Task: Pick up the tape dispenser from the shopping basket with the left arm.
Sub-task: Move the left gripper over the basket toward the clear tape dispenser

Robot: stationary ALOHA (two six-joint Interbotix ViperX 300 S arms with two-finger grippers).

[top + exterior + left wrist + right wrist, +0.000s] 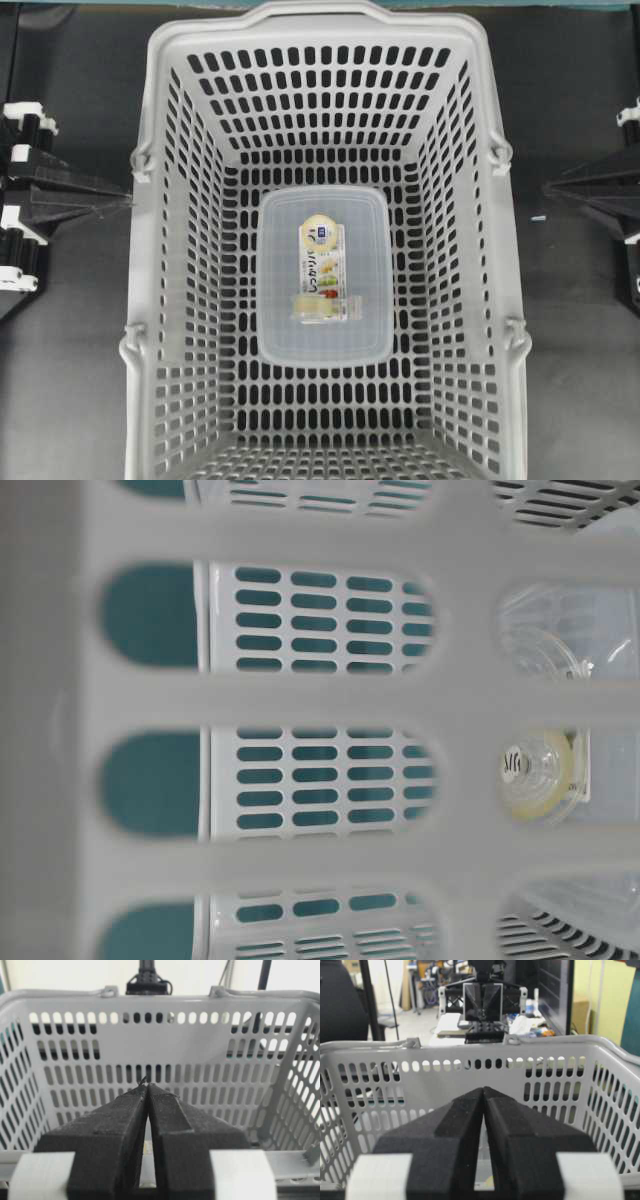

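Observation:
The light-grey shopping basket (152, 120) fills the middle of the overhead view. On its floor lies a clear lidded plastic box (278, 300) with a printed label. A small clear tape dispenser (322, 306) with a yellowish roll rests on the box lid; it also shows through a basket slot in the table-level view (535, 775). My left gripper (128, 198) is shut and empty, outside the basket's left wall at rim height (147, 1085). My right gripper (548, 190) is shut and empty, outside the right wall (483, 1089).
The basket's slotted walls (165, 1050) stand between each gripper and the box. Hinged handles lie folded down along the rim (500, 152). The dark table (70, 350) lies on both sides of the basket. The basket's inside wall (545, 1060) faces the right wrist camera.

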